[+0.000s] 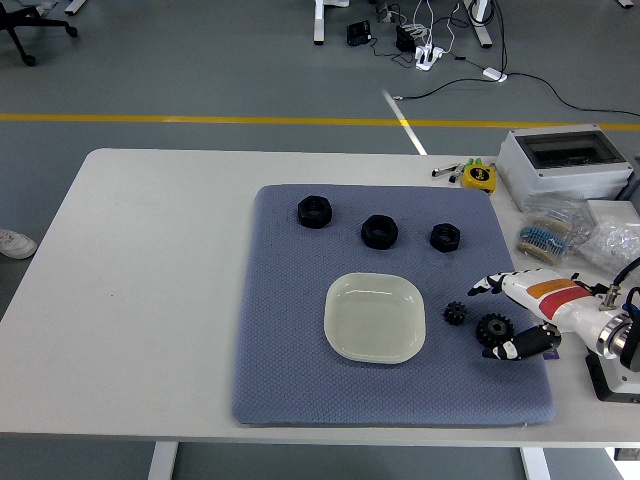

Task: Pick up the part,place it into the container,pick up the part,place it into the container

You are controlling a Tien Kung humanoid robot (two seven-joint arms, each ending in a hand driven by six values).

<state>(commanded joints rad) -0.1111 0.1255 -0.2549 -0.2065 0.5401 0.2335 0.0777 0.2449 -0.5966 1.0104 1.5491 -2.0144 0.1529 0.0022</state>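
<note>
White table bears blue mat

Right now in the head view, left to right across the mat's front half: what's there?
White dish → small gear → large gear → right hand, open around the large gear.

A blue-grey textured mat fills the frame's centre, holding a pale, empty rounded-square dish. Three black hex nuts line its upper part. At lower right, the robot's white-and-black right hand spreads its fingers around the larger black gear (a smaller gear sits just left).
</note>
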